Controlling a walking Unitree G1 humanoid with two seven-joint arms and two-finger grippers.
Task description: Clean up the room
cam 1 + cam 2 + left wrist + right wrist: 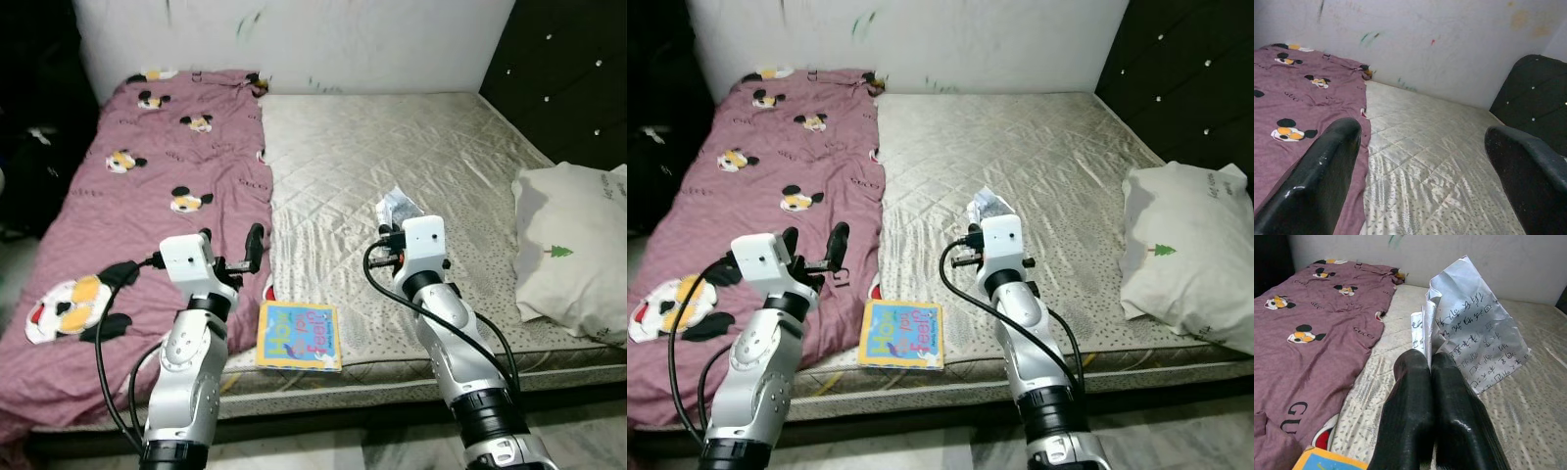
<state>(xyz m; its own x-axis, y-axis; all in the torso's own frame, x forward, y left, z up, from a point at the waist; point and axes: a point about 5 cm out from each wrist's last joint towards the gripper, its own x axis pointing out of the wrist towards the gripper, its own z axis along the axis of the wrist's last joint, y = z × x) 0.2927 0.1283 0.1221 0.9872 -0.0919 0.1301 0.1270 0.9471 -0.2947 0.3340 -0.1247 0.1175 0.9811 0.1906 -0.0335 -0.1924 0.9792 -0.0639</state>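
My right gripper (1429, 363) is shut on a crumpled sheet of handwritten paper (1474, 328), held above the grey quilted mattress (392, 166). The same paper (396, 208) pokes out past the right wrist. My left gripper (257, 242) stands open over the edge of the purple cartoon-mouse blanket (147, 186), with nothing between its fingers (1322, 176). A colourful children's book (300, 336) lies flat at the mattress's front edge, between my two arms.
A white pillow (573, 250) with a small green tree print lies at the right edge of the bed. A scribbled white wall (294, 39) runs behind the bed, and a dark tufted panel (568, 69) stands at the back right.
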